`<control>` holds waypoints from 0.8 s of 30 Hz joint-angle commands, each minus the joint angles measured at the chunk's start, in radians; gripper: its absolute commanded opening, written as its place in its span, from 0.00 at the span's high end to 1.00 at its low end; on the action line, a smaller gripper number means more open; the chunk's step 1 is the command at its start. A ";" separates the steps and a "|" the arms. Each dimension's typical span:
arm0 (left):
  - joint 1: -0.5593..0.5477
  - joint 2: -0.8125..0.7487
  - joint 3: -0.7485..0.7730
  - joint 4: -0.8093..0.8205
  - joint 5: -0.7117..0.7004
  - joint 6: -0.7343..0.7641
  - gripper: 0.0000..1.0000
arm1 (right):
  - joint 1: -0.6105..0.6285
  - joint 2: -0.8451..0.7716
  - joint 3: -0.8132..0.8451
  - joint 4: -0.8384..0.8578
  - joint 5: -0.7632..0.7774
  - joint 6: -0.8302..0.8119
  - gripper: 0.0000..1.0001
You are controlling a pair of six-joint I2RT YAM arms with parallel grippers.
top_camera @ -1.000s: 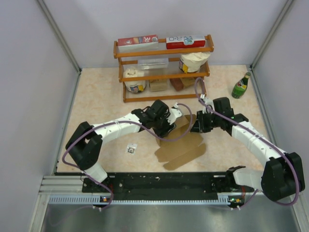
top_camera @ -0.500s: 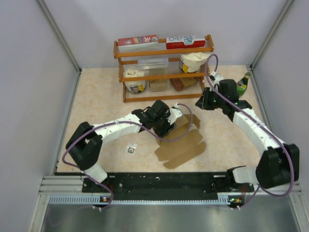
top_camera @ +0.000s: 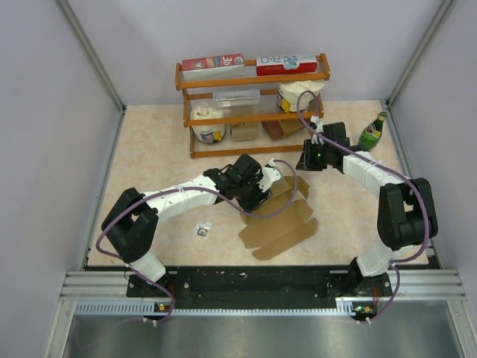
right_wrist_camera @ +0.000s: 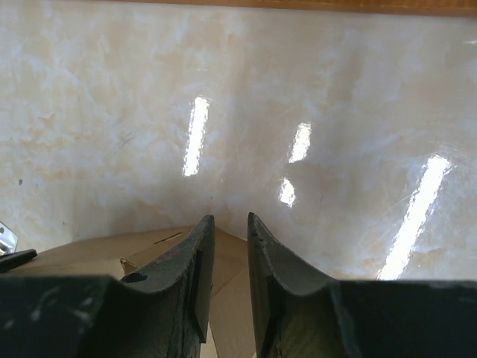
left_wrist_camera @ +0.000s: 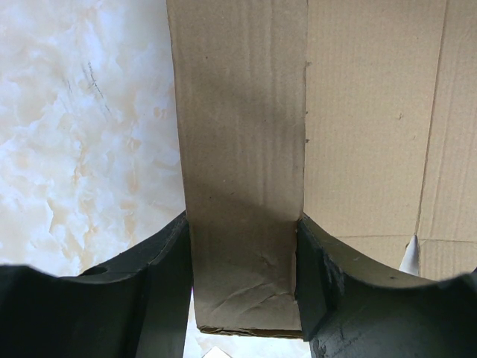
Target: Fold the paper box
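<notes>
left carton (top_camera: 214,66), top shelf: we read "30", turned sideways, at its right end.
right carton (top_camera: 287,64), top shelf: we make out the large letters "r" and "o"; the rest is too small for us.
green bottle (top_camera: 371,133): label too small to read.
small tag (top_camera: 202,230) on the table: dark printed mark, unreadable.

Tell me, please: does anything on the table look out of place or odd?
A small loose item lies alone on the table left of the box, too small to identify. The box is half folded, one flap pinched in the left end effector. Nothing looks spilled.
</notes>
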 commanded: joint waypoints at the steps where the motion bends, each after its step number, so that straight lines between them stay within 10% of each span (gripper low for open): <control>1: -0.003 -0.012 0.018 0.015 -0.005 -0.012 0.49 | -0.002 -0.012 0.023 -0.045 -0.060 -0.056 0.76; 24: -0.003 0.018 0.041 0.011 -0.003 -0.019 0.49 | -0.001 -0.165 -0.113 -0.123 -0.117 -0.073 0.70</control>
